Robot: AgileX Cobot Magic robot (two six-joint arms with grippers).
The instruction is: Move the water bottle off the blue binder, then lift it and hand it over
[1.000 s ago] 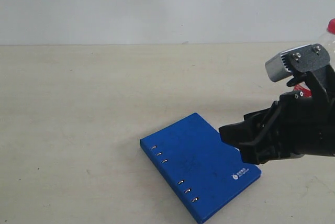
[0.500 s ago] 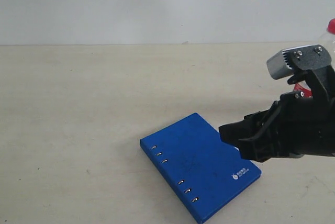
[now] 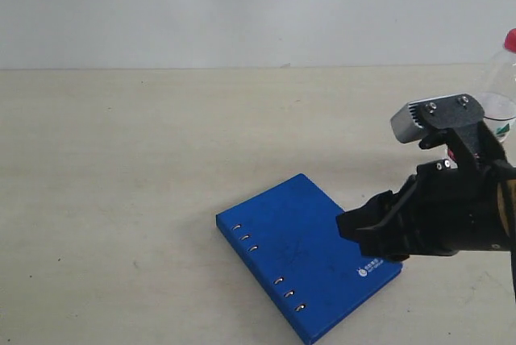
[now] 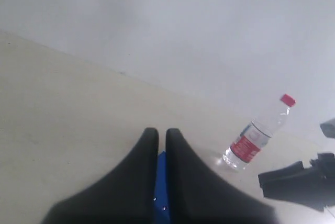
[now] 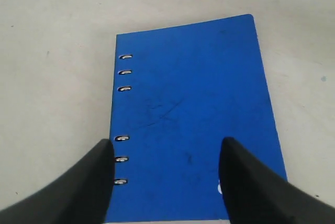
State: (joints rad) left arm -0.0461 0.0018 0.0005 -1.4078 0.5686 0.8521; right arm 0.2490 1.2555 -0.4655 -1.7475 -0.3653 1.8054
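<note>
The blue binder [image 3: 300,255] lies flat on the table with its metal rings toward the left. The water bottle [image 3: 500,85] stands upright on the table at the far right, off the binder, its lower part hidden behind my right arm. My right gripper [image 3: 355,224] hovers open just over the binder's right edge; in the right wrist view its fingers [image 5: 99,174] straddle the binder [image 5: 193,103] with nothing between them. My left gripper [image 4: 158,133] is shut and empty, out of the exterior view, looking toward the bottle [image 4: 255,136] from a distance.
The beige table [image 3: 121,168] runs back to a plain white wall [image 3: 242,6]. My right arm [image 4: 298,182] shows dark in the left wrist view beside the bottle.
My right arm has dropped lower over the binder's right edge, and more of the bottle now shows above its wrist camera. Binder and bottle have not moved.
</note>
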